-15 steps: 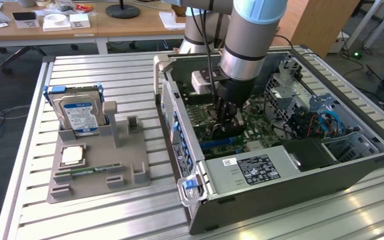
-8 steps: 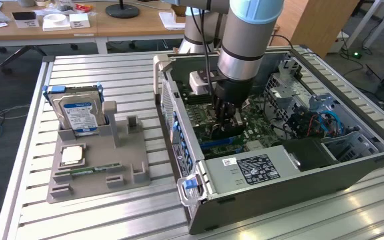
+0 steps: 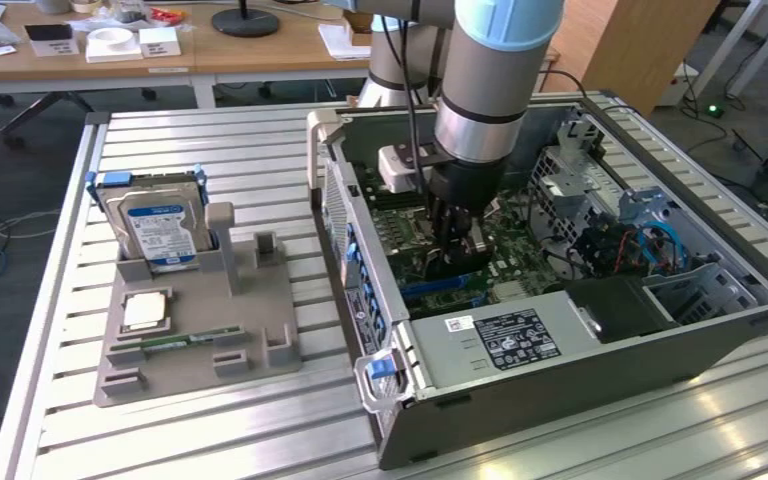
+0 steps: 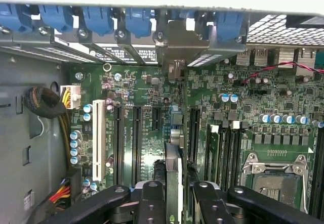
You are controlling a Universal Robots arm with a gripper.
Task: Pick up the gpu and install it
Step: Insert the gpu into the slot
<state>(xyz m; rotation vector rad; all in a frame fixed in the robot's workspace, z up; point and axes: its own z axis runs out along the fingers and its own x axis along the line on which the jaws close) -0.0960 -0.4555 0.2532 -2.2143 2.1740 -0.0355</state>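
Observation:
My gripper (image 3: 455,262) reaches down inside the open computer case (image 3: 558,395), just above the green motherboard (image 4: 243,82). In the wrist view its black fingers (image 4: 152,201) close on the gpu (image 4: 173,161), seen edge-on as a thin card running away from the gripper (image 4: 174,196). The card's silver end bracket (image 4: 177,44) sits at the case's rear slot openings, among the blue clips. The card stands upright over the dark expansion slots (image 4: 136,138); I cannot tell whether it is seated in one.
At the exterior view's left a grey fixture (image 3: 271,300) holds a silver hard drive (image 3: 160,228), a processor (image 3: 144,312) and a narrow memory stick (image 3: 184,340). Inside the case are the power supply (image 3: 518,335), a drive cage (image 3: 704,290) and cable bundles (image 4: 45,102).

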